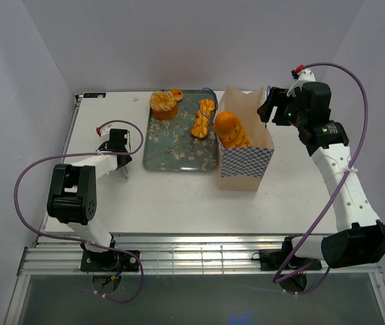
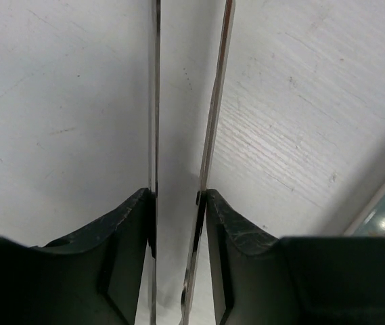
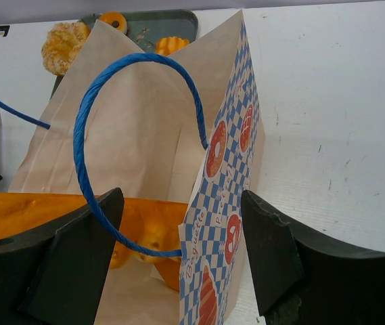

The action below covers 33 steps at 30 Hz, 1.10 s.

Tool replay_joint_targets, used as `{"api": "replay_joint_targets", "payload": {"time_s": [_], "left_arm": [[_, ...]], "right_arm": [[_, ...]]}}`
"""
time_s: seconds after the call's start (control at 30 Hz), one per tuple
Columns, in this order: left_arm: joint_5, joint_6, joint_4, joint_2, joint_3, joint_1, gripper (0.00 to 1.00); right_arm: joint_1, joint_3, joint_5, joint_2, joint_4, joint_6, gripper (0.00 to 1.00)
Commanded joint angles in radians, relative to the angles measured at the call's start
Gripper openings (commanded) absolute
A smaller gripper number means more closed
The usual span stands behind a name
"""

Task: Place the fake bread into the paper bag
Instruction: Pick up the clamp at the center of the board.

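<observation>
1. Top external: above and behind the arm bases, looking down over the whole table [image 1: 178,196].
2. Left wrist: very close to the tabletop near its left edge, looking along own fingers [image 2: 246,237].
3. Right wrist: near the far right, facing left, close on the paper bag [image 3: 145,135]; bag and tray [image 3: 178,17] shared with top external.

Table [image 1: 145,196] with a tray [image 1: 172,149] at centre rear; the paper bag [image 1: 246,162] stands upright just beside the tray's right edge. On the tray: cupcake [image 1: 164,105] at the far left, ring donut [image 1: 176,95] just behind it, twisted stick [image 1: 204,118] along the right side. In the bag: baguette [image 1: 233,130]. Left gripper [image 1: 121,162] left of the tray; right gripper [image 1: 268,107] at the bag's far right corner.
</observation>
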Motion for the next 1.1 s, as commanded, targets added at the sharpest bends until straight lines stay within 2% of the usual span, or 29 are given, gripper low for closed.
{"api": "replay_joint_targets", "payload": {"time_s": [0.0, 0.37, 0.6, 0.7, 0.73, 0.83, 0.87, 1.07], "left_arm": [[0.007, 0.016, -0.048, -0.143, 0.026, -0.006, 0.46], [0.122, 0.136, -0.188, -0.492, 0.112, -0.003, 0.39], [0.288, 0.141, -0.251, -0.598, 0.192, 0.002, 0.36], [0.412, 0.13, -0.251, -0.64, 0.221, 0.0, 0.34], [0.512, 0.127, -0.249, -0.649, 0.23, 0.0, 0.34], [0.665, 0.102, -0.223, -0.684, 0.261, 0.0, 0.34], [0.761, 0.091, -0.214, -0.695, 0.265, 0.0, 0.34], [1.016, -0.03, -0.205, -0.804, 0.243, 0.0, 0.35]], "right_arm": [[0.005, 0.008, 0.004, -0.021, 0.034, -0.006, 0.76], [0.005, 0.035, 0.018, -0.018, 0.014, -0.008, 0.76], [0.005, 0.058, 0.021, -0.002, 0.002, -0.006, 0.76], [0.005, 0.058, 0.033, -0.001, -0.005, -0.011, 0.76], [0.005, 0.06, 0.037, 0.002, -0.005, -0.014, 0.76], [0.005, 0.064, 0.038, 0.007, -0.011, -0.015, 0.76], [0.005, 0.067, 0.038, 0.01, -0.011, -0.017, 0.76], [0.005, 0.078, 0.05, 0.019, -0.018, -0.025, 0.76]]}}
